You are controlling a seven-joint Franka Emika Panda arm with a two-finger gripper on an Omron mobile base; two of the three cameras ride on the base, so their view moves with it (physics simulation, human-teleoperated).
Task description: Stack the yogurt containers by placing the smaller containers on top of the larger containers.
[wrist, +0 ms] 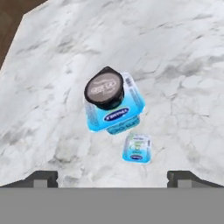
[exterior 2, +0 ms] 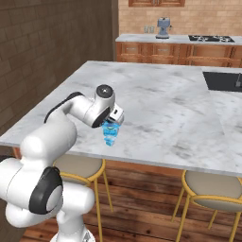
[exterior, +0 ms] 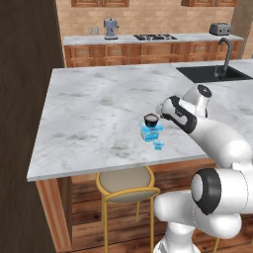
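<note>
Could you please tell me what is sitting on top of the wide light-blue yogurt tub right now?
The dark round cup with its pale top sits on the light-blue tub, covering much of its lid. The tiny light-blue cup stands apart on the counter.

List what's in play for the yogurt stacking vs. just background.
Job:
- dark round cup, sitting on the tub
- squarish light-blue tub
- tiny light-blue cup, on the counter beside the tub
- gripper, open, empty

Background:
- sink
- coffee machine
- toaster
- stools
</note>
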